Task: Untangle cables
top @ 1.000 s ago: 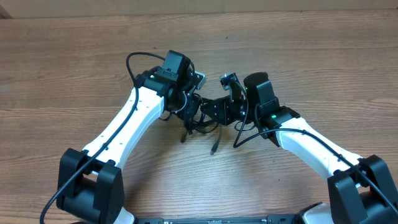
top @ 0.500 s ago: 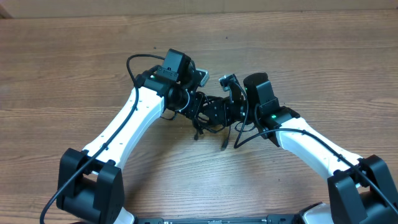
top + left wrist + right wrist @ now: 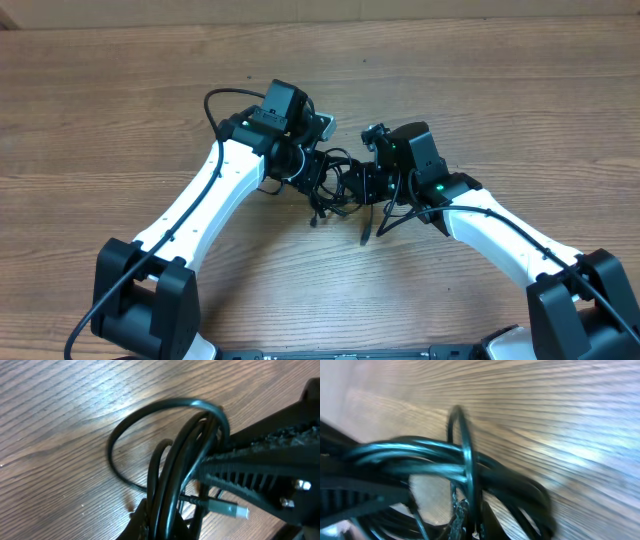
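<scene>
1. Cables (image 3: 340, 188) sit as one dark knot between the two arms, near the middle of the wooden worktop (image 3: 480, 90). Two loose ends trail out of the knot toward the near edge. Whether they touch the wood I cannot tell.
2. Holding the knot from both sides looks deliberate to me. With each arm gripping its own part of the tangle, the arms could draw apart and pull the loops open.
3. The left tool (image 3: 318, 176) is clenched on several strands. In its wrist view the coil (image 3: 172, 465) runs tight against a ribbed finger (image 3: 250, 467), and a silver-tipped plug (image 3: 235, 509) pokes out underneath. One wide loop bows out freely over the wood.
4. The right tool (image 3: 368, 182) is clamped down as well. Its wrist view is blurred, with strands (image 3: 465, 467) bunched close to the lens and one loop standing upright across the rest. I take it to be gripping the bundle, though the contact point itself is not clear.
</scene>
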Motion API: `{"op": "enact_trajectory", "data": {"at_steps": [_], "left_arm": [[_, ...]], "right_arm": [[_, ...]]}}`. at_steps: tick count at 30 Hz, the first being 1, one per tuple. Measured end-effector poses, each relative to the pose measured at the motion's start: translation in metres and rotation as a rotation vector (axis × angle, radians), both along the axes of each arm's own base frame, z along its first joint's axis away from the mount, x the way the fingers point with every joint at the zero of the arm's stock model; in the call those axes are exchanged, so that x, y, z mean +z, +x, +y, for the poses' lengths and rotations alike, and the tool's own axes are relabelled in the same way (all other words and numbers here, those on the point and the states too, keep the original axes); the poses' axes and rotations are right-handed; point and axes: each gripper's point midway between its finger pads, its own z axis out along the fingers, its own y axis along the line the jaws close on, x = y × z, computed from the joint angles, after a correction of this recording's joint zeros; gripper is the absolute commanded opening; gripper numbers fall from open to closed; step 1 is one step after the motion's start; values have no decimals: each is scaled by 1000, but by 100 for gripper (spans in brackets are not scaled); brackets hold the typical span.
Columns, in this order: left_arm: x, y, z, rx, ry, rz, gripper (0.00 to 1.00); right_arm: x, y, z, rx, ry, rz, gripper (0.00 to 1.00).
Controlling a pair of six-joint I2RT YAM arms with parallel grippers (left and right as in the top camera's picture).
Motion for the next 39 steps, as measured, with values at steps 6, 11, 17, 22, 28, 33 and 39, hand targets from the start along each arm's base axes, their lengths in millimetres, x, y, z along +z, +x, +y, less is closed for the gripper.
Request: {"op": "enact_trajectory", "data": {"at_steps": [6, 11, 17, 22, 28, 33, 39], "left_arm": [[-14, 2, 41, 283, 207, 48, 4], [-19, -1, 78, 542, 371, 60, 4], [-17, 2, 94, 659, 430, 32, 5], [-14, 4, 117, 772, 497, 4, 4], [-13, 8, 125, 818, 507, -14, 4], [-14, 17, 110, 638, 470, -39, 4], [-17, 2, 56, 144, 280, 4, 4]], "right_arm": [[-11, 4, -14, -164, -34, 93, 4], [-17, 6, -22, -274, -51, 144, 4], [-20, 9, -30, -360, -59, 169, 4], [-27, 12, -45, -446, -99, 188, 4], [-28, 13, -49, -474, -110, 189, 6], [-27, 14, -49, -467, -113, 181, 7], [-15, 15, -28, -309, -63, 106, 10]]}}
